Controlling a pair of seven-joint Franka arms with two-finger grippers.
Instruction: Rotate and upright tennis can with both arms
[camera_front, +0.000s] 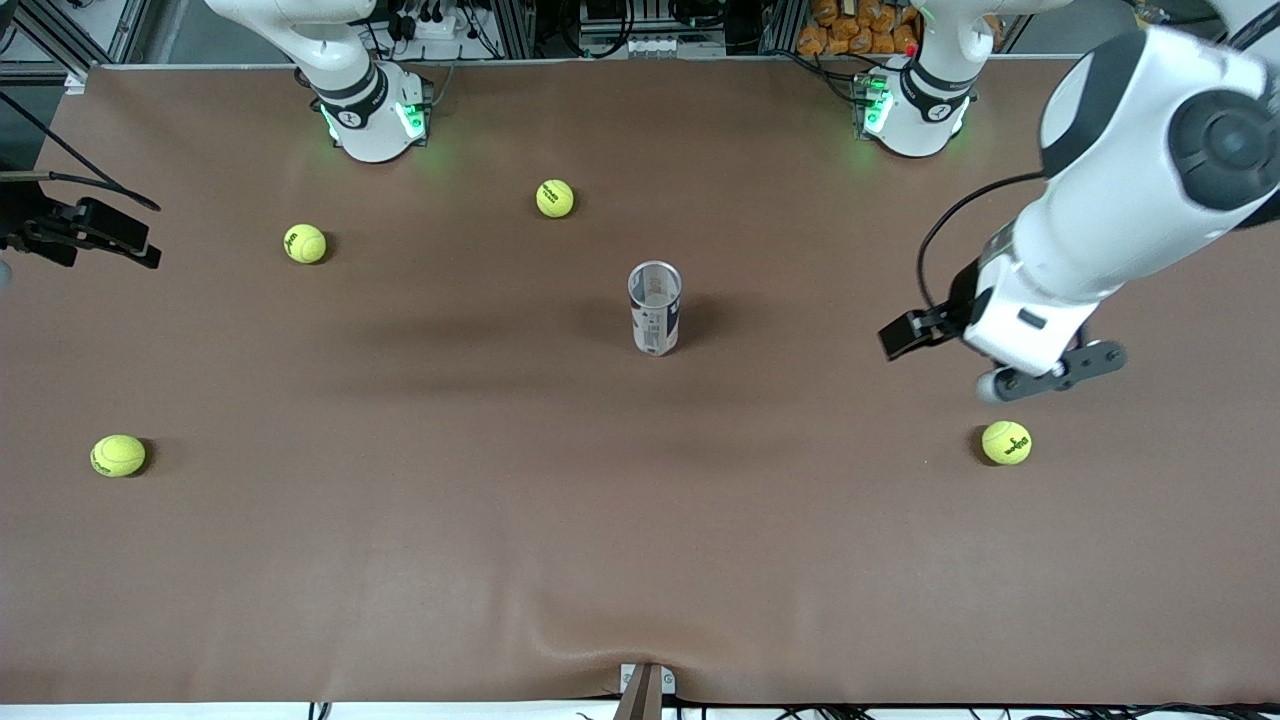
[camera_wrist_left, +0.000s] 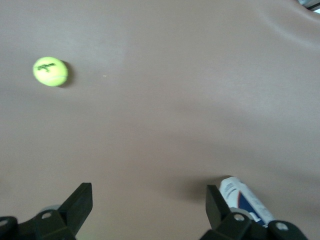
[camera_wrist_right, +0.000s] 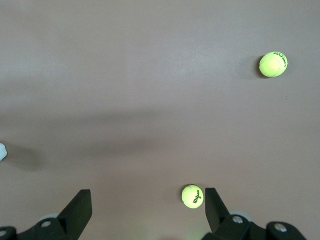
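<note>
Can (camera_front: 655, 308) stands upright at frame centre on the table (camera_front: 640, 560) — task looks done. Left gripper (camera_front: 1000, 350) at right edge, right gripper (camera_wrist_right: 147, 215) at left edge: both fingers wide, empty — retreat clear of the can.

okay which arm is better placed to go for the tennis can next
Probably the left. Its open pincer hangs over the table toward the left arm's end, and the left wrist view shows the upright tennis can. The right pincer sits at the table's edge, barely facing it.

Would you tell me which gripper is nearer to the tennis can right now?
Left. The left gripper hangs open toward its own end of the table from the upright tennis can; the right gripper hangs open at the table's edge.
</note>
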